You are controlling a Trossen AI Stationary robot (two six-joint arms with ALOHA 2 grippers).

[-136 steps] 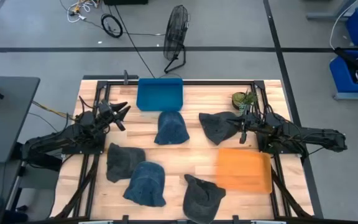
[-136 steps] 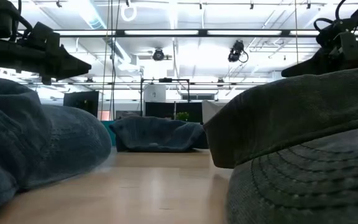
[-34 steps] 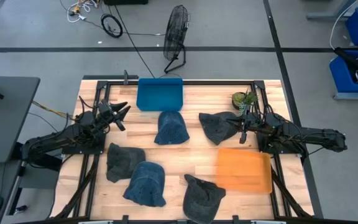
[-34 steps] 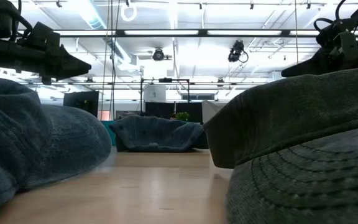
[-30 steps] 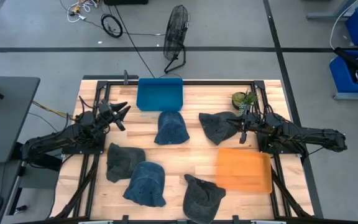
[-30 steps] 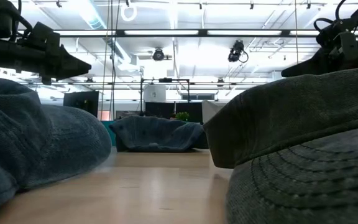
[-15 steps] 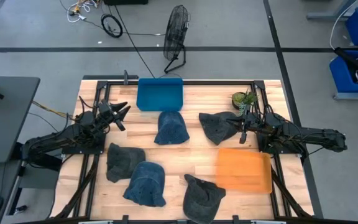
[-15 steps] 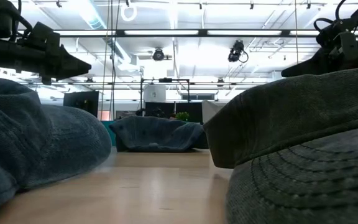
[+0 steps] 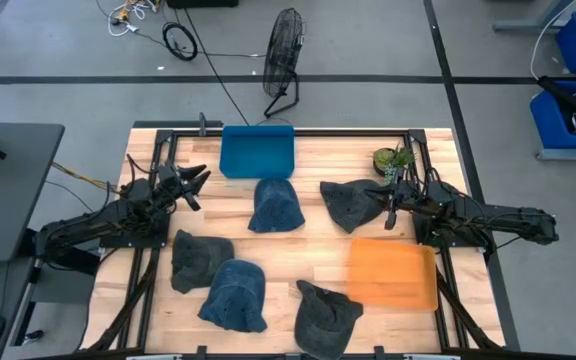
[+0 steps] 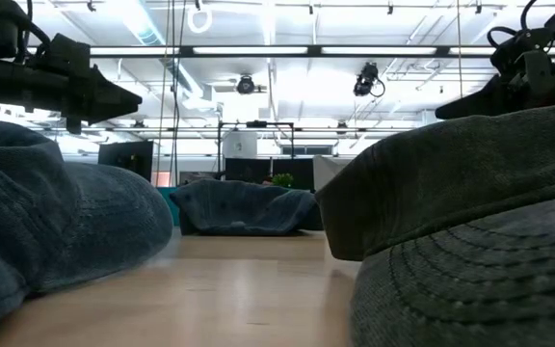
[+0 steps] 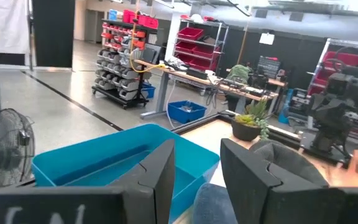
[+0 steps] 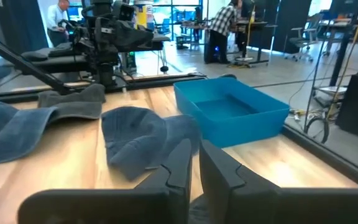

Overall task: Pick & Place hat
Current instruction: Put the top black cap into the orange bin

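Five hats lie crown up on the wooden table (image 9: 308, 250): a blue denim one (image 9: 275, 206) in the middle, a dark grey one (image 9: 351, 204) to its right, a grey one (image 9: 199, 258), a blue one (image 9: 236, 294) and a dark grey one (image 9: 326, 317) near the front edge. My left gripper (image 9: 194, 184) hovers open at the far left, its fingers (image 11: 160, 168) pointing toward the blue bin (image 11: 117, 163). My right gripper (image 9: 390, 212) hovers shut by the right edge of the dark grey hat, clear of the table in the low view (image 10: 475, 99). Neither touches a hat.
A blue bin (image 9: 257, 151) stands at the table's far edge and an orange tray (image 9: 392, 271) at the right front. A small potted plant (image 9: 392, 159) stands at the far right corner. A fan (image 9: 283, 55) stands on the floor beyond. People show far off in the right wrist view (image 12: 225, 28).
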